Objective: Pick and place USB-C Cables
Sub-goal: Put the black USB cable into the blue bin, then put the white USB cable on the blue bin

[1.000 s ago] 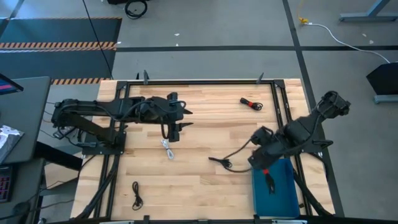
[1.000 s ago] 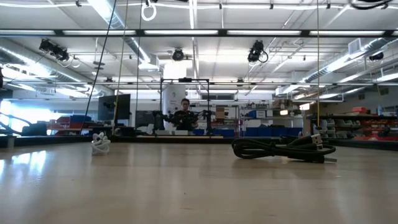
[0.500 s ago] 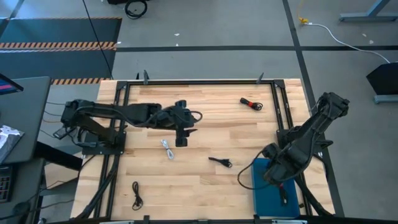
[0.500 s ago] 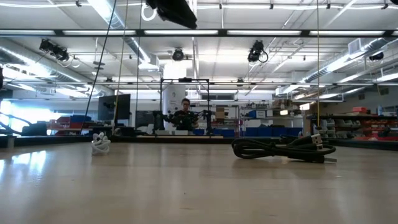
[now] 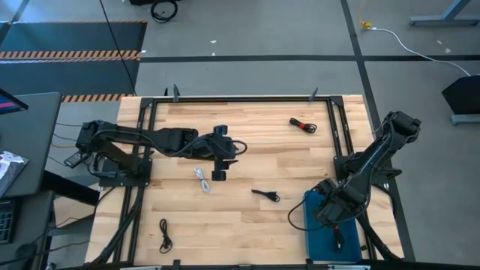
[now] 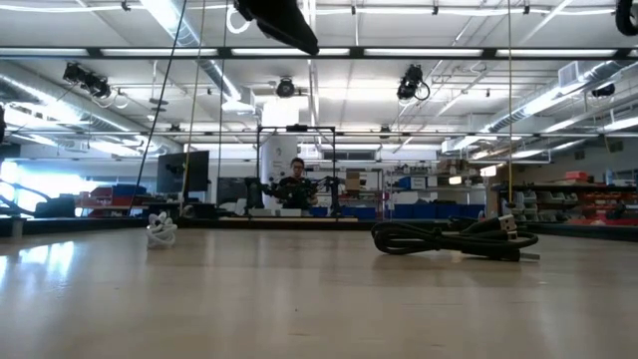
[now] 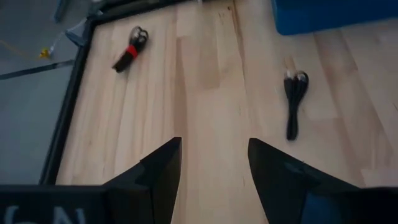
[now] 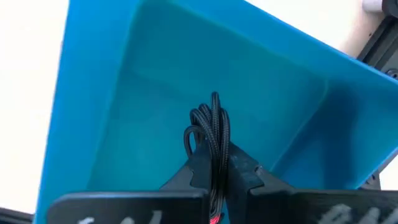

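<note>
My right gripper (image 8: pixel 214 165) is shut on a black braided cable bundle with a red band (image 8: pixel 212 127) over the blue tray (image 8: pixel 112 93), which sits at the table's near right corner (image 5: pixel 319 236). My left gripper (image 7: pixel 214 162) hangs open above the table's middle (image 5: pixel 219 171). A white bundle (image 5: pixel 201 180) lies just to its left, and a black bundle (image 5: pixel 266 196) lies flat to its right, also in the left wrist view (image 7: pixel 295 102). A black bundle with a red band (image 5: pixel 302 124) lies near the far edge. Another black bundle (image 5: pixel 164 234) lies near the near left corner. My right gripper pinches the black braided bundle between its two fingers (image 8: pixel 245 171). The fingers lie along the bundle. The looped end (image 8: pixel 208 118) sticks out past the fingertips over the tray's inside, and a bit of red band (image 8: pixel 215 218) shows farther back between the fingers.
A black metal frame (image 5: pixel 337 127) runs around the wooden table top. The low view shows the black bundle (image 6: pixel 454 239) and the white bundle (image 6: pixel 159 229) on the table, and a person (image 6: pixel 296 179) far off in the room. A long white cord (image 5: pixel 405 41) lies on the floor.
My right gripper has swung from the table's right middle toward the near right corner and now stands over the blue tray, carrying the black bundle with it. My left gripper has moved a little toward the near edge.
</note>
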Robot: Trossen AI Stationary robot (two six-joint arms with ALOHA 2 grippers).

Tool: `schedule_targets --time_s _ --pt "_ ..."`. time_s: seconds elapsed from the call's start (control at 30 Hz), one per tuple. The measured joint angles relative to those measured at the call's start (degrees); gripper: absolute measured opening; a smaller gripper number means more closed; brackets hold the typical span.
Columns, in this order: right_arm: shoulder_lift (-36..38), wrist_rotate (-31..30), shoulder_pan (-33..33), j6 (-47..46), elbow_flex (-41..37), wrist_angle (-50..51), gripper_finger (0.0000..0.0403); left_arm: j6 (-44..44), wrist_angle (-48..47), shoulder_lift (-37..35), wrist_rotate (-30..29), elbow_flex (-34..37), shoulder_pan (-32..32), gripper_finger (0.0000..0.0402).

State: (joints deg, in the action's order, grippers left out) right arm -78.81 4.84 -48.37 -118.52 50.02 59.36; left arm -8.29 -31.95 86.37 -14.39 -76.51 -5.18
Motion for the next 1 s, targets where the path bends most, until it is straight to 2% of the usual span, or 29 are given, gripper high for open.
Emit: schedule_targets --time_s 0.2,0.43,0.63,0.8,1.0 --pt "0.0 -1.5 -1.1 -1.6 -0.2 -0.3 0.0044 -0.5 -1.8 -0.3 0.0 0.0 -0.7 0.0192" --pt "0.0 -0.6 -2.3 -2.8 -0.2 -0.2 0.0118 0.6 -2.7 -0.3 0.0 0.0 -1.8 0.0192" --pt "0.1 -2.0 -2.3 1.5 1.2 0.9 0.0176 0.2 -5.3 -0.3 -0.6 0.0 -2.6 0.0192" --pt "0.2 -10.8 -2.3 7.9 7.8 4.9 0.0201 0.2 -11.6 -0.3 -2.4 0.0 -2.5 0.0192" --pt "0.2 -29.4 -2.1 20.9 16.3 5.5 0.0204 0.4 -17.2 -0.3 -3.0 0.0 -2.6 0.0192"
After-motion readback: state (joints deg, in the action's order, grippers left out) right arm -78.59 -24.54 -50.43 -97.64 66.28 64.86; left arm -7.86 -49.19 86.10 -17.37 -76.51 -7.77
